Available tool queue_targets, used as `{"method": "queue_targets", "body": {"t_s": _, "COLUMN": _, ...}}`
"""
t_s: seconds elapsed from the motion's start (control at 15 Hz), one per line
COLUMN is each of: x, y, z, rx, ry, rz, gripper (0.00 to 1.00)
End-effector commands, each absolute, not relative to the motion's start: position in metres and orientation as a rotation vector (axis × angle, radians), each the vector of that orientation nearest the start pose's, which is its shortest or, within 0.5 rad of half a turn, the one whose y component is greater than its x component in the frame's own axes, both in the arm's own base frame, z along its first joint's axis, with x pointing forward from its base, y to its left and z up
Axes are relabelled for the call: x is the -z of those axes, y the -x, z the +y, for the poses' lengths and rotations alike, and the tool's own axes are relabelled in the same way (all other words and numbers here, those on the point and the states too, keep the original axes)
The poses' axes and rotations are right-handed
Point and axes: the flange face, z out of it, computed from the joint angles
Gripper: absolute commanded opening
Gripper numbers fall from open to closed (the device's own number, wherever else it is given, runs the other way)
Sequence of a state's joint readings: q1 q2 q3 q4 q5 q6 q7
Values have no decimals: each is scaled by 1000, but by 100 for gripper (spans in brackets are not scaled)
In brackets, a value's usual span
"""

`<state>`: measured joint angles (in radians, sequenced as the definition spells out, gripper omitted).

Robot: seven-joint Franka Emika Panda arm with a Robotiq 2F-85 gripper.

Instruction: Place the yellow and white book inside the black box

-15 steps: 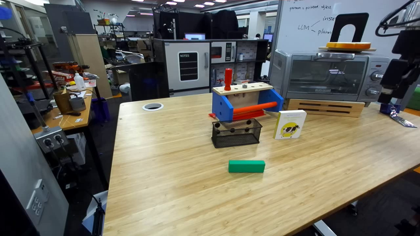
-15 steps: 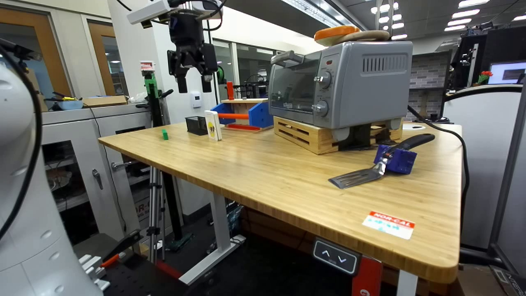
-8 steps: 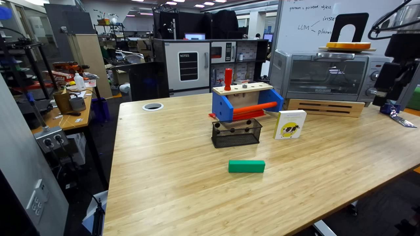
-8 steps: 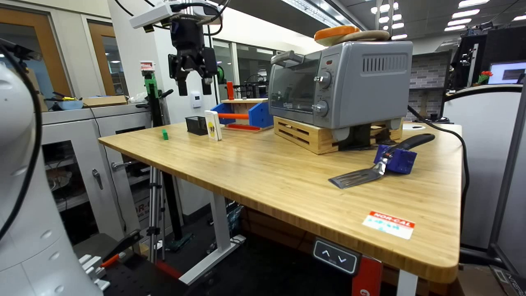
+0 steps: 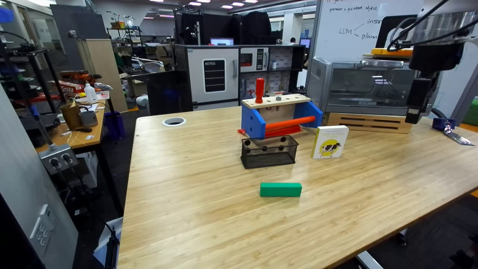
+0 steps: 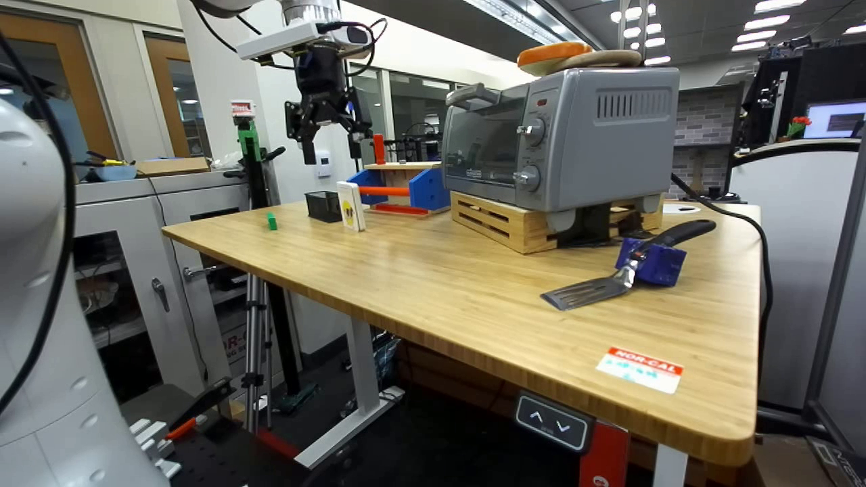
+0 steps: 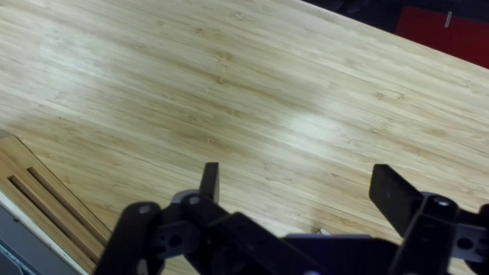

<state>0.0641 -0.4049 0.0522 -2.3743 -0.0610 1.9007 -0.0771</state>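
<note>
The yellow and white book (image 5: 330,144) stands upright on the table, its cow cover facing the camera in an exterior view. It also shows upright in an exterior view (image 6: 351,206). The black box (image 5: 269,153) is an open-topped mesh basket beside the book, with a gap between them; it also shows in an exterior view (image 6: 323,206). My gripper (image 6: 332,153) is open and empty, well above the table. In an exterior view the gripper (image 5: 412,116) is right of the book, before the toaster oven. In the wrist view bare wood lies between the fingers (image 7: 297,168).
A green block (image 5: 281,189) lies in front of the basket. A blue and orange toy bench (image 5: 254,121) with a red cylinder stands behind the basket. The toaster oven (image 6: 609,135) sits on a wooden crate (image 6: 494,223). A spatula (image 6: 588,292) rests on a blue block.
My gripper has moved left in an exterior view, towards the book's side, and right and slightly down in an exterior view. It has turned a little. The book, basket and green block have not moved.
</note>
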Motion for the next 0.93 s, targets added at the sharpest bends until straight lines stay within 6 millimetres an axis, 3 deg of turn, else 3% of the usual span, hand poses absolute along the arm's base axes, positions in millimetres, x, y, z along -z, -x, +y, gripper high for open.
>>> {"method": "queue_targets", "body": {"t_s": 0.0, "x": -473, "y": -436, "z": 55, "rx": -128, "ry": 3187, "rz": -529, "gripper": 100}}
{"method": "queue_targets", "body": {"t_s": 0.6, "x": -506, "y": -449, "z": 93, "rx": -22, "ry": 2929, "rz": -978, "gripper": 100}}
{"method": "queue_targets", "body": {"t_s": 0.87, "x": -501, "y": -458, "z": 104, "rx": -37, "ry": 2875, "rz": -1075, "gripper": 100}}
